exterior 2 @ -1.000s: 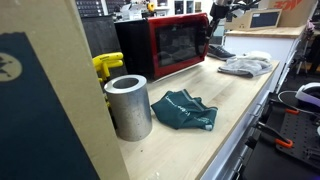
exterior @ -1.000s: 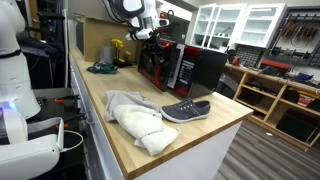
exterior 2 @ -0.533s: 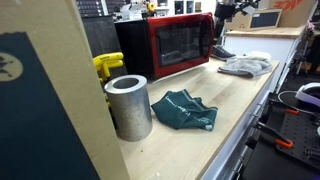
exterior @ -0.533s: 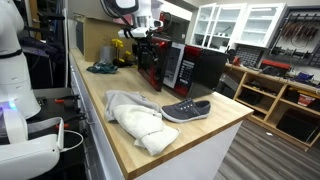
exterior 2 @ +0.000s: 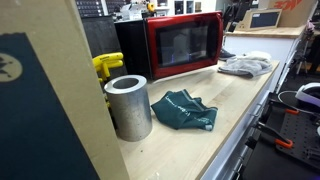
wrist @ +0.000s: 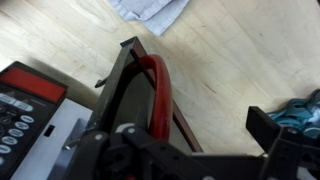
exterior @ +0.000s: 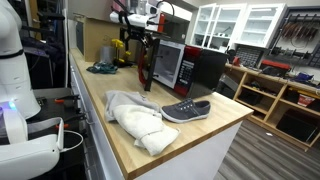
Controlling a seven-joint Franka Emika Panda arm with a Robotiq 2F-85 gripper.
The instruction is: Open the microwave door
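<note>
Halfway there, by my eye: the microwave door (exterior: 147, 65) stands swung out from the microwave (exterior: 195, 68), well off its front. The gripper (wrist: 180, 128) sits over the door's top edge, fingers spread and straddling the red handle (wrist: 158, 88), not pinching it. The opening pull is over, the handle let go, and next the gripper lifts away from the door. There's bare counter (exterior: 100, 85) in front of the microwave, with the shoe (exterior: 186, 110) and white cloth (exterior: 135, 118) farther out, toward the counter's end.
</note>
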